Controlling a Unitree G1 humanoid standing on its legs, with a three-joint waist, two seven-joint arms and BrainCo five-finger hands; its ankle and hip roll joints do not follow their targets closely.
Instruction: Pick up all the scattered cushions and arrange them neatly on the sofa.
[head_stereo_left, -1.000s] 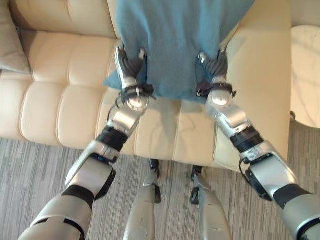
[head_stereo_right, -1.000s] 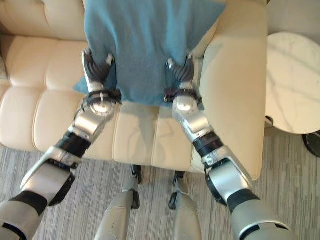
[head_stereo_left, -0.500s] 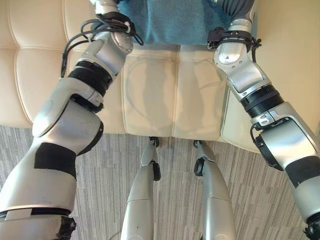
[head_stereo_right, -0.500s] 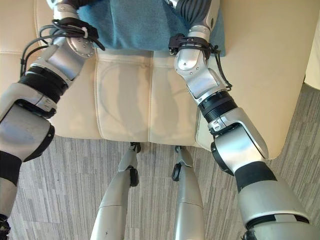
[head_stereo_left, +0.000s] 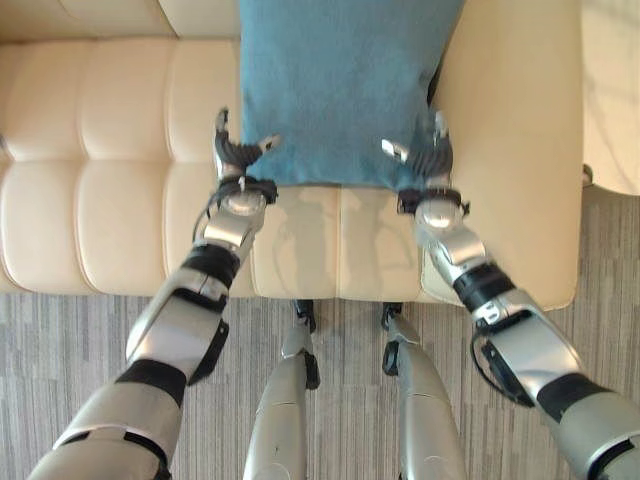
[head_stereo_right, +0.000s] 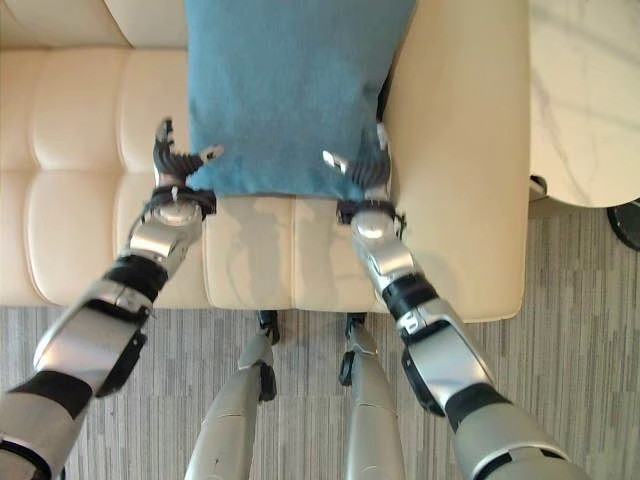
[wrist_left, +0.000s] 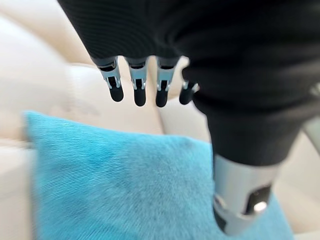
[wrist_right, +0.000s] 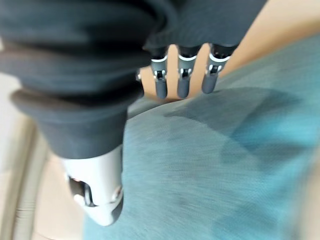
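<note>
A teal blue cushion (head_stereo_left: 340, 80) lies on the cream sofa (head_stereo_left: 110, 200), its top towards the backrest and its right side by the armrest (head_stereo_left: 520, 150). My left hand (head_stereo_left: 236, 160) is at the cushion's lower left corner, fingers straight and thumb spread, holding nothing. My right hand (head_stereo_left: 432, 160) is at the lower right corner, also open. In the left wrist view the straight fingers (wrist_left: 139, 92) hover beside the cushion (wrist_left: 125, 190). The right wrist view shows the fingers (wrist_right: 182, 82) straight above the cushion (wrist_right: 210, 165).
A round white marble side table (head_stereo_right: 590, 100) stands right of the sofa, with a dark base (head_stereo_right: 628, 225) by it. Grey striped carpet (head_stereo_left: 60, 350) runs along the sofa's front edge. The seat left of the cushion is bare.
Both hands were curled on the cushion's lower edge; now they are open and off it. The cushion rests on the seat. The camera has shifted meanwhile.
</note>
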